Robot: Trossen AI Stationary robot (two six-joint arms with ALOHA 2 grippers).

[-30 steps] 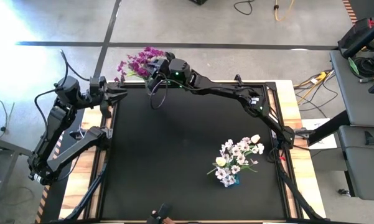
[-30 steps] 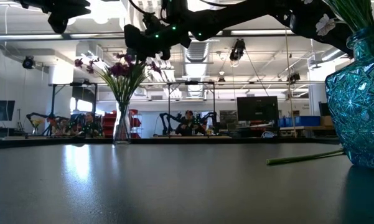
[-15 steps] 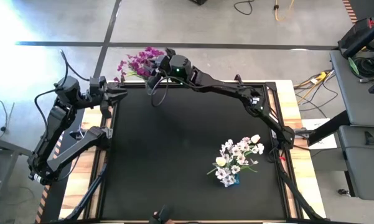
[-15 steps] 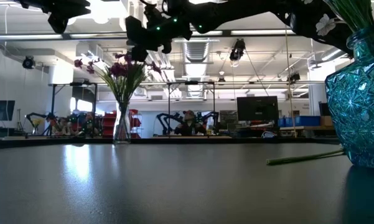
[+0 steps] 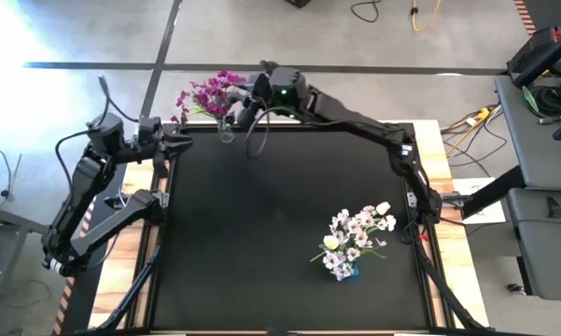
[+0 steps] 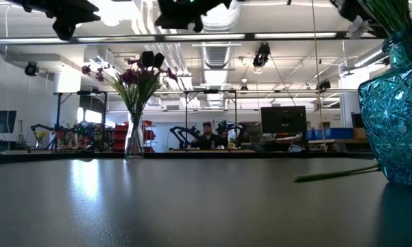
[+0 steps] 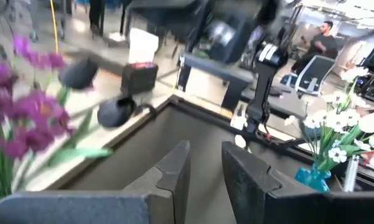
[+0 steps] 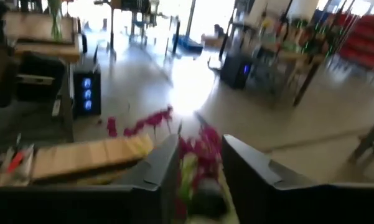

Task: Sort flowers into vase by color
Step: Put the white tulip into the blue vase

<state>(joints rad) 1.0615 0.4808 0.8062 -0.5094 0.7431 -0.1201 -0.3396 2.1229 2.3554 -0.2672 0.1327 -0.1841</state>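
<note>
**Two vases filled, right arm above the purple bunch**

Black matting covers the table [image 5: 261, 233] I am working over, with a wide workshop hall behind it where a seated person [image 6: 207, 135] shows at the far desks. My right arm reaches across the far edge; its right gripper [image 5: 245, 101] hangs just beside and above the magenta-purple blossom sprays [image 5: 205, 93], fingers apart by a narrow gap with nothing between them. Those sprays stand upright in a slim clear glass vase [image 6: 134, 140] at the far left corner, a dark bud [image 6: 151, 59] topping the bunch. My left gripper [image 5: 179, 142] waits at the left edge, fingers narrowly parted and empty. Nearer me, right of centre, white blossoms and cream tulip buds [image 5: 359, 229] fill a teal cut-glass vase [image 6: 396, 110]. One loose green stem [image 6: 336, 174] lies flat beside it.
</note>
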